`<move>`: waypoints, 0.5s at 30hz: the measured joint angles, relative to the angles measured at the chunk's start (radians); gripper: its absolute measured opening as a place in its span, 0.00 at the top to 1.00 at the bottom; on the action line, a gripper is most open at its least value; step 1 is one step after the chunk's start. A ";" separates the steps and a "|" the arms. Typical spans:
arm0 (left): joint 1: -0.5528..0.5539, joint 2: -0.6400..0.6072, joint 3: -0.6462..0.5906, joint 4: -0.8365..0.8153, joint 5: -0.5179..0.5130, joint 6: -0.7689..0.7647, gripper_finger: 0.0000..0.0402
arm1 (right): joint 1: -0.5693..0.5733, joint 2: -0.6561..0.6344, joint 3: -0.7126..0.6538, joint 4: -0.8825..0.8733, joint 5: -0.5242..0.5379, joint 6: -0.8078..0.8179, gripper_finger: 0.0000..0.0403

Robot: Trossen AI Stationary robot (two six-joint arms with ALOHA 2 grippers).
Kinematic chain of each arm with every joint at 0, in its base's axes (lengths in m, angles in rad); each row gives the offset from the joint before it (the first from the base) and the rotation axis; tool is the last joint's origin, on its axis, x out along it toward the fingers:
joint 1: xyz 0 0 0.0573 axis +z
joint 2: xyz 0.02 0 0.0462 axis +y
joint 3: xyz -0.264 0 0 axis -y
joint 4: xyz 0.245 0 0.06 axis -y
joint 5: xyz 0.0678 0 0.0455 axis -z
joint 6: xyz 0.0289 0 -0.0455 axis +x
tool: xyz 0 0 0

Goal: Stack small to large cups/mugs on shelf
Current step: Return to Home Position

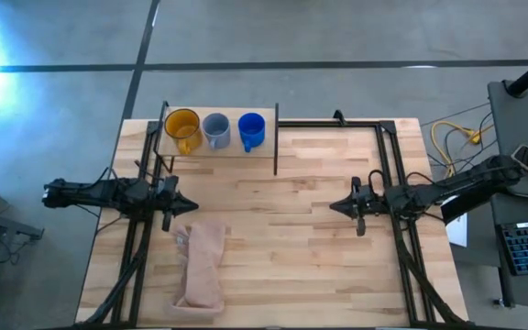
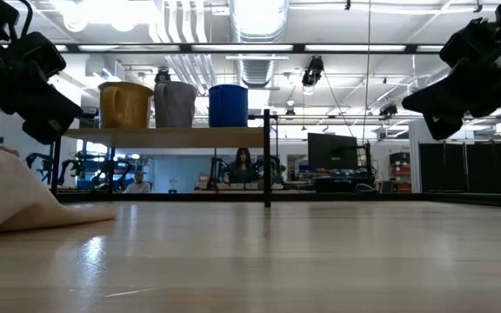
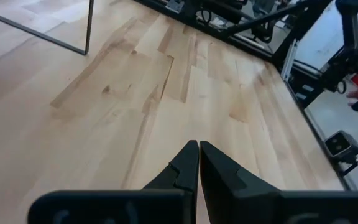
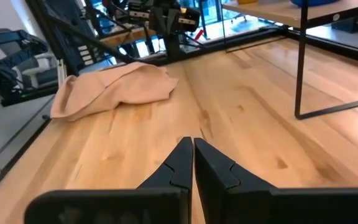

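Three mugs stand upright in a row on the light-wood shelf [image 1: 218, 148] at the table's far left: a yellow-orange mug [image 1: 182, 126], a pale grey-blue mug [image 1: 215, 128] and a bright blue mug [image 1: 251, 129]. They also show in the low view: the yellow-orange mug [image 2: 125, 105], the grey-blue mug [image 2: 176, 104] and the blue mug [image 2: 228, 105]. My left gripper [image 1: 193, 205] is shut and empty above the table's left side, near the tan cloth. My right gripper [image 1: 331, 207] is shut and empty above the table's right side.
A tan cloth [image 1: 202, 266] lies crumpled on the table near its front left; it also shows in the right wrist view [image 4: 114, 89]. The shelf's thin black posts [image 1: 275, 137] stand at its ends. Bare wooden tabletop [image 1: 291, 257] lies between the arms.
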 joint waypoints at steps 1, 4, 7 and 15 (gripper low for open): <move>0.000 0.000 -0.001 0.003 0.000 -0.005 1.00 | 0.000 0.000 0.000 0.000 0.000 0.000 0.98; 0.000 -0.001 -0.003 0.005 0.002 -0.006 1.00 | 0.000 -0.001 0.000 0.001 0.000 0.000 0.98; 0.000 0.000 -0.003 0.005 0.002 -0.006 1.00 | 0.000 0.000 0.000 0.001 0.000 0.000 0.98; 0.000 0.000 -0.003 0.006 0.003 -0.006 1.00 | 0.000 0.000 0.000 0.002 0.000 0.000 0.98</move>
